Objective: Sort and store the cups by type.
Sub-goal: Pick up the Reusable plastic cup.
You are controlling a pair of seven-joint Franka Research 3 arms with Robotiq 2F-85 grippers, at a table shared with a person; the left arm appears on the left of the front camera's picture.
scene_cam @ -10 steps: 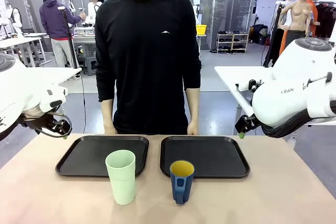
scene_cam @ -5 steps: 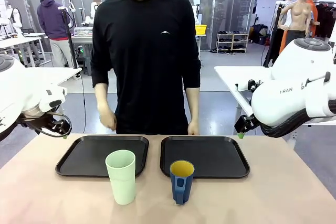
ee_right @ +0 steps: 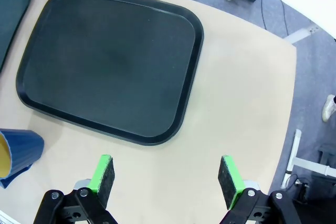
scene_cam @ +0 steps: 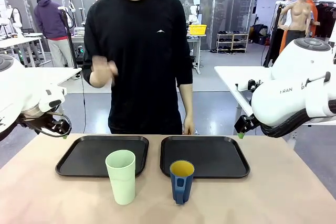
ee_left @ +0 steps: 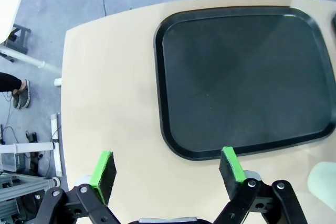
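Sorting yet to begin: your left end effector (ee_left: 167, 156) and right end effector (ee_right: 166, 159) hang wide open, empty; next, you likely must straddle the mint tumbler (scene_cam: 121, 177) or blue mug (scene_cam: 181, 181) squarely.

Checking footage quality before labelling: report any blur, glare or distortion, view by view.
Front view: the person's raised hand is motion-blurred; the tumbler and mug are sharp. Left wrist view: the tray rim bows from lens distortion, faint sheen, no hard glare. Right wrist view: the table edge curves likewise.
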